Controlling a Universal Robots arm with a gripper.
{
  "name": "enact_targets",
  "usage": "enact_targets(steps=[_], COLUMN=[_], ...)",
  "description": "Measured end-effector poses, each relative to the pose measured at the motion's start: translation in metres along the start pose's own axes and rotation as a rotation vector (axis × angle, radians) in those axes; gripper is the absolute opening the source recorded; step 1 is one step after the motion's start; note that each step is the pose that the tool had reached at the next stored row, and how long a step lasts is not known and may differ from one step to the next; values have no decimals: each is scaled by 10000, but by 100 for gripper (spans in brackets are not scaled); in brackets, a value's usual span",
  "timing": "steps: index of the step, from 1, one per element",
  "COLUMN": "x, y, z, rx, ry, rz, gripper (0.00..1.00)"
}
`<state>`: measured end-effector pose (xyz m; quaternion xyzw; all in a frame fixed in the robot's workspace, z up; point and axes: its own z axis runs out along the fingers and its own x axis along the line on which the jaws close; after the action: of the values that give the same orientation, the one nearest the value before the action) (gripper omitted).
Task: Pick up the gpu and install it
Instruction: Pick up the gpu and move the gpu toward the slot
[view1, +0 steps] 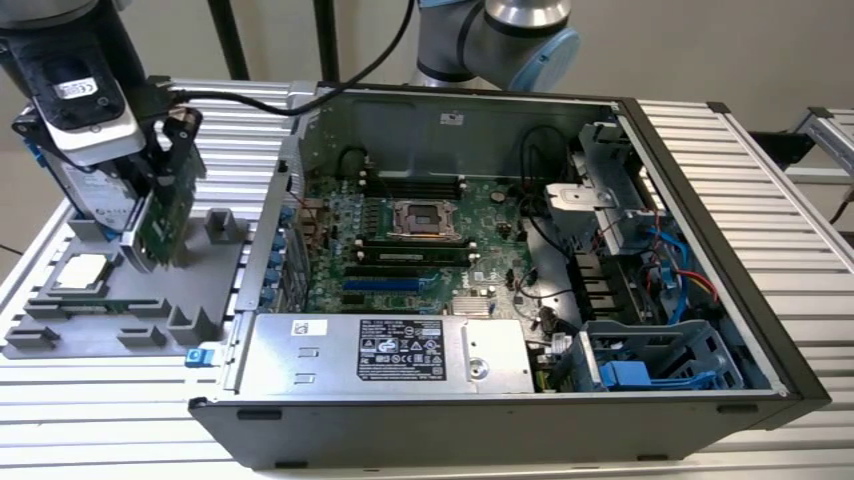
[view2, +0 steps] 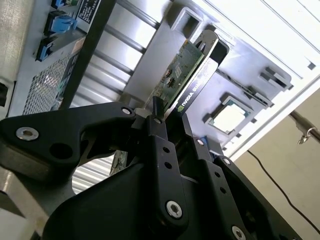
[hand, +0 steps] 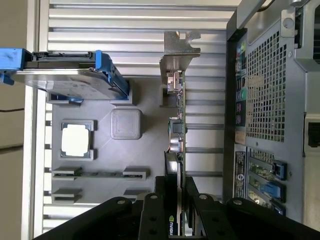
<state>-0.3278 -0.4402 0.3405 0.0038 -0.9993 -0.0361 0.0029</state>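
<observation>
well, white-lettered gpu between jaws

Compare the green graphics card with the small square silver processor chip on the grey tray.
The long green graphics card stands on edge; the small square silver processor chip lies flat. The black end effector clamps the card; the chip sits untouched. Both are at the grey tray.
</observation>
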Motion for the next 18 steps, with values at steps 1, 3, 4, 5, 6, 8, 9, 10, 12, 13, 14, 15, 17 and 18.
enact_targets(steps=[1, 3, 4, 5, 6, 8, 9, 10, 12, 13, 14, 15, 17, 18], x=[0, 0, 0, 0, 0, 0, 0, 0, 1, 1, 1, 1, 1, 1], y=[1, 2, 2, 2, 3, 5, 5, 6, 8, 9, 9, 10, 11, 11], z=[-8, -24, -33, -42, -51, -70, -80, -89, -107, -115, -123, -131, -147, -155], rx=[0, -1, 0, -1, 0, -1, -1, 0, -1, -1, -1, 0, -1, -1], ry=[0, -1, 0, -1, -1, -1, -1, -1, -1, -1, -1, -1, -1, -1], rz=[0, 0, -1, -2, -1, -1, -2, -1, 1, 1, 1, 1, 0, -1], gripper=[0, 0, 0, 0, 0, 0, 0, 0, 0, 0, 0, 0, 0, 0])
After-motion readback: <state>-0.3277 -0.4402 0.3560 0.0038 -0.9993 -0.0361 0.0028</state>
